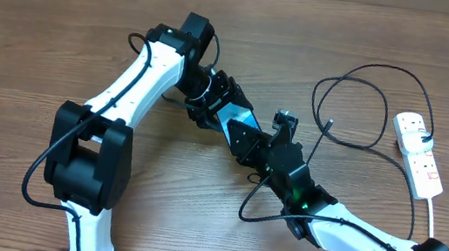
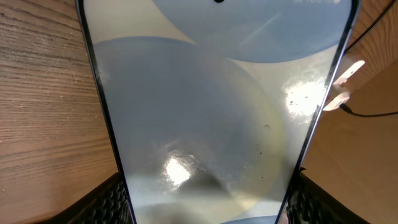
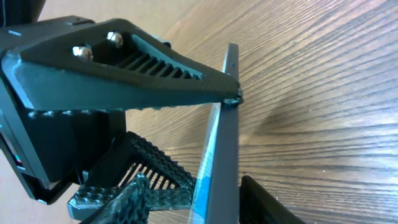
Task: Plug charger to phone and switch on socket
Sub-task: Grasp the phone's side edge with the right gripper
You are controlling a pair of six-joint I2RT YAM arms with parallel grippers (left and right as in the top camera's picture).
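While tilted, phone within left hand

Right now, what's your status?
Left claw shut on slim black-edged blue-screen phone. Right claw part open, fingertip at phone's edge. Thin black charger cable plugged into power strip, other end loose.

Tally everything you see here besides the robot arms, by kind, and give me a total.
Phone: 1
Black charger cable: 1
White power strip: 1
Total: 3
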